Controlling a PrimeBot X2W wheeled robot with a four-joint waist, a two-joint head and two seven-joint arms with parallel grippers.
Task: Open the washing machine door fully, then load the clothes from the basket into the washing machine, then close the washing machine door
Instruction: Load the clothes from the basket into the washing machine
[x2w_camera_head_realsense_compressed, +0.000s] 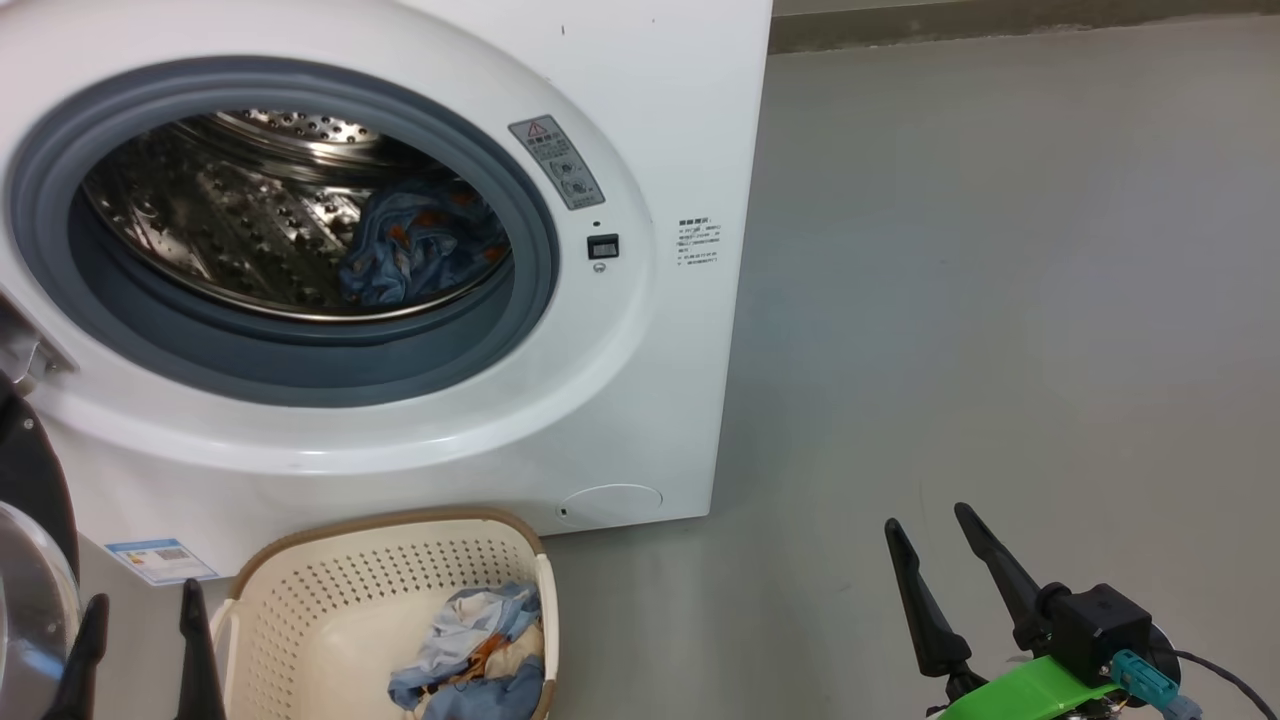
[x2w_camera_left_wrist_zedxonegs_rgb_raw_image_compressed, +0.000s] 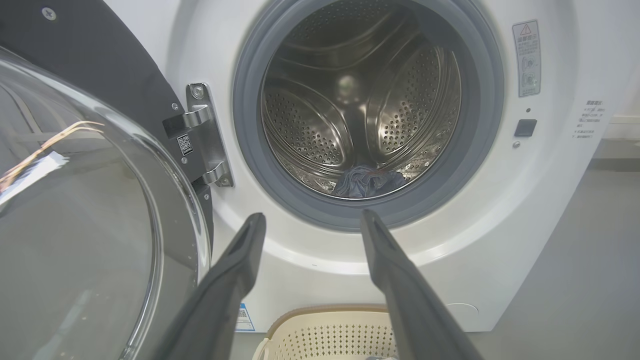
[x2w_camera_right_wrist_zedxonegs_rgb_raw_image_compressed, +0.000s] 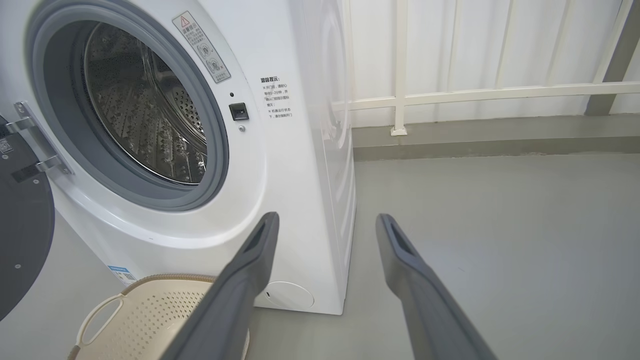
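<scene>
Fingers (x2w_camera_head_realsense_compressed: 920, 600) of the right gripper (x2w_camera_head_realsense_compressed: 930, 525) are held spread apart with nothing between them, above bare floor (x2w_camera_head_realsense_compressed: 1000, 300); those of the left gripper (x2w_camera_head_realsense_compressed: 140, 650) are likewise spread and empty. The basket (x2w_camera_head_realsense_compressed: 330, 535) is found just beside the left fingers, on their inner side, and well apart from the right ones. A crumpled heap of clothes (x2w_camera_head_realsense_compressed: 480, 650) lies in its corner toward the right fingers, while another garment (x2w_camera_head_realsense_compressed: 420, 245) is seen in the drum (x2w_camera_head_realsense_compressed: 220, 230) of the washing machine (x2w_camera_head_realsense_compressed: 640, 100), ahead of and above the left fingers. The door (x2w_camera_left_wrist_zedxonegs_rgb_raw_image_compressed: 75, 225) stands swung open, close on the outer side of the left fingers. The clothes are judged light, soft and limp, so no firm edge is offered; a raised fold at the top of the heap would best be pinched. Trailing fabric could be caught on the basket rim or the grey rubber ring (x2w_camera_head_realsense_compressed: 300, 360).
</scene>
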